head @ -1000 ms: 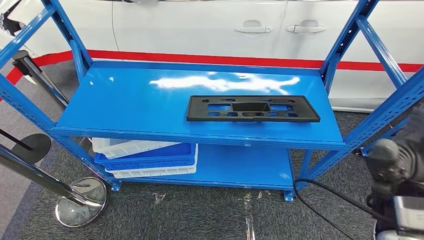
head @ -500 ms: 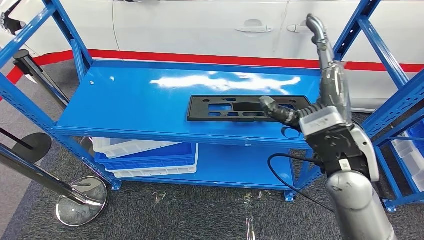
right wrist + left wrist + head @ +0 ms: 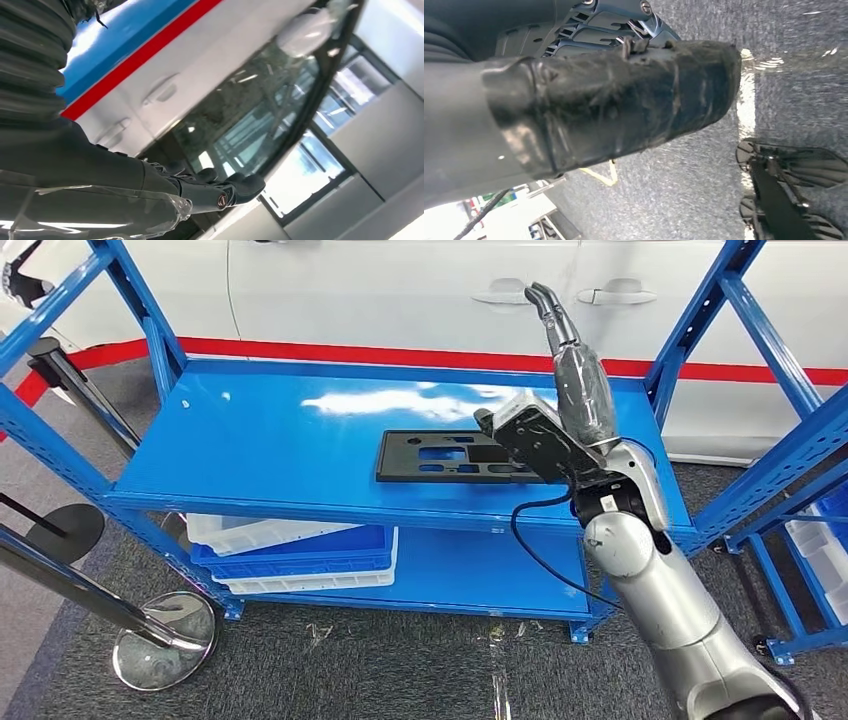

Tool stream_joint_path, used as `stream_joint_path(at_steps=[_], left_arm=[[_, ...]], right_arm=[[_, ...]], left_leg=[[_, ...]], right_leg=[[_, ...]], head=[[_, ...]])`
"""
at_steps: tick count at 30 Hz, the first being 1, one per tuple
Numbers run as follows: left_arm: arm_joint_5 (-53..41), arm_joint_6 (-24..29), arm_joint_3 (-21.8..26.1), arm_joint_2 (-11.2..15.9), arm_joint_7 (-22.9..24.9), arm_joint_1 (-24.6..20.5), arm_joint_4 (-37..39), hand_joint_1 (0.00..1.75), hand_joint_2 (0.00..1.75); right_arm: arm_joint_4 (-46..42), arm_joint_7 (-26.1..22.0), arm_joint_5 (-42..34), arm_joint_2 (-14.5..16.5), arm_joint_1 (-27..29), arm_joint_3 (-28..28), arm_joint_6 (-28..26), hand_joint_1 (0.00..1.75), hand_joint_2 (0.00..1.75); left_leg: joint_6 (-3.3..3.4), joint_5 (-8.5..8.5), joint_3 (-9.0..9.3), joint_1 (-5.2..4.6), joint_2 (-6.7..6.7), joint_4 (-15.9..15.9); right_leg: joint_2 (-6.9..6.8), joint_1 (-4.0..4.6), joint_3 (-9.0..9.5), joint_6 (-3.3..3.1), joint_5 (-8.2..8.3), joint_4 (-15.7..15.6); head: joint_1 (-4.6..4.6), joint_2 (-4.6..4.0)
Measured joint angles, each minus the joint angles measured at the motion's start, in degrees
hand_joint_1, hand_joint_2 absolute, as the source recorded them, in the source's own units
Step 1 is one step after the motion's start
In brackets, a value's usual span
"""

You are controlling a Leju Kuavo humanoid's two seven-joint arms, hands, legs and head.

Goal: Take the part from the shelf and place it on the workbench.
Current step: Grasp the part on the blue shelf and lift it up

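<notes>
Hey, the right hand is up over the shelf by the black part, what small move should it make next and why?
Probably lower the right hand onto the near right end of the black part. The part lies flat on the blue shelf, not yet gripped, and the hand hangs above its right end with fingers pointing up and away, holding nothing.

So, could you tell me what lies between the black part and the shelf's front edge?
Head view: just bare blue shelf surface in front of the black part.

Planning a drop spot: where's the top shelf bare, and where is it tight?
Bare: the top shelf from its left posts to the black part, plus the strip behind the part. Tight: the right end, where the right hand hangs over the part. Lower shelf: bins fill its left, the right is bare.
</notes>
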Motion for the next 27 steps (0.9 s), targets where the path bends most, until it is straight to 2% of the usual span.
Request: stream_joint_path(at_steps=[17,21,27], left_arm=[[-3.57,-0.98,0.0,0.81,0.15,-0.01,0.01,0.0,0.0],[-4.38,-1.3,0.0,1.06,0.42,0.0,0.05,0.0,0.0],[-4.95,-1.66,0.0,1.46,0.58,0.0,0.29,0.0,0.0]], right_arm=[[31.7,-0.15,10.3,-0.03,-5.24,5.92,-3.27,0.0,1.75],[38.21,-0.53,13.53,-0.29,-6.31,8.0,-1.02,0.0,1.75],[44.3,-1.64,18.2,-0.52,-7.44,12.84,6.36,0.0,1.75]], left_leg=[[0.0,0.01,0.0,0.0,0.05,0.02],[0.0,0.01,-0.01,0.0,0.05,0.02],[0.0,0.01,-0.02,0.0,0.06,0.02]], right_leg=[[0.01,0.0,-0.07,0.0,0.0,0.0],[0.01,0.0,-0.08,0.0,0.0,0.0],[0.02,0.0,-0.11,0.0,0.0,0.0]], head=[[-0.01,0.0],[0.01,0.0],[-0.01,0.0]])
